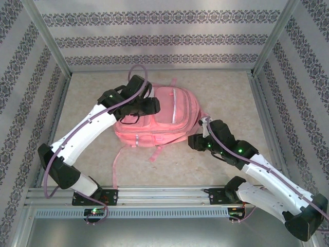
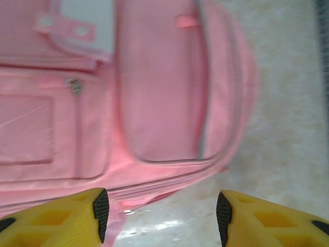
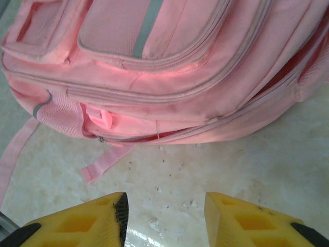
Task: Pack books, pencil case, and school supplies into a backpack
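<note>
Backpack (image 1: 169, 116) lies flat on the worktop (image 1: 226, 92), pockets up. Left pincer (image 2: 162, 211), released and empty, hangs over the backpack's middle. Right pincer (image 3: 164, 211), likewise released and empty, sits just off its right side. The backpack's long axis runs from trailing straps (image 3: 105, 163) to rounded top, which points to the right.

Matt pink cloth backpack (image 1: 172, 121) on a glossy speckled table (image 1: 231, 98).

Pale beige mottled tabletop (image 1: 226, 98) bearing one large pink fabric backpack (image 1: 167, 121).
The backpack lies flat near the middle, front pockets up, its pink straps (image 3: 105, 163) trailing on the surface toward the near edge; small whitish specks (image 3: 153, 224) dot the tabletop beside it.
</note>
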`<state>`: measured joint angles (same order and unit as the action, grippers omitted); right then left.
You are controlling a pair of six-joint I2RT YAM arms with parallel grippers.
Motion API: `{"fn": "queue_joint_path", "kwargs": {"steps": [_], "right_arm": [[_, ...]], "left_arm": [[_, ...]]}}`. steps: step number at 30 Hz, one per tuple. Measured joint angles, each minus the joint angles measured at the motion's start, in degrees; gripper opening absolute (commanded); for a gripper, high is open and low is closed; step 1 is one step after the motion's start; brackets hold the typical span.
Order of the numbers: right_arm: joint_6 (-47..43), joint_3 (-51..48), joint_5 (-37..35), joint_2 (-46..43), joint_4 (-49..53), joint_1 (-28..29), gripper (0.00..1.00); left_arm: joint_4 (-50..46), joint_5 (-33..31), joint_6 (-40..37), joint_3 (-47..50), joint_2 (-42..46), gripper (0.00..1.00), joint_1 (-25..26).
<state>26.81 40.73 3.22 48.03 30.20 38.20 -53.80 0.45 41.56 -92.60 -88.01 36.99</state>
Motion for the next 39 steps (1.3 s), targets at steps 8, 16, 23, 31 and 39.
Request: {"fn": "queue_joint_path", "kwargs": {"steps": [8, 16, 23, 31, 39], "right_arm": [[1.1, 0.0, -1.1, 3.5, 0.1, 2.6, 0.43], [3.4, -0.1, -2.2, 1.4, 0.4, 2.6, 0.43], [5.9, -2.1, -2.4, -1.5, 0.5, 2.6, 0.43], [6.9, -2.8, -2.4, -1.4, 0.4, 2.6, 0.43], [7.8, -3.1, -2.3, -0.6, -0.2, 2.6, 0.43]], "left_arm": [[-7.0, -5.7, -5.4, -3.0, -11.5, 0.63, 0.0], [-8.8, -7.8, -10.3, -6.5, -18.2, 0.62, -0.2], [-8.6, -7.4, -11.7, -3.8, -18.2, 0.58, -1.5], [-7.0, -5.1, -11.9, -0.2, -18.2, 0.59, -1.8], [-6.9, -4.3, -12.1, -0.2, -18.2, 0.58, -1.8]]}}
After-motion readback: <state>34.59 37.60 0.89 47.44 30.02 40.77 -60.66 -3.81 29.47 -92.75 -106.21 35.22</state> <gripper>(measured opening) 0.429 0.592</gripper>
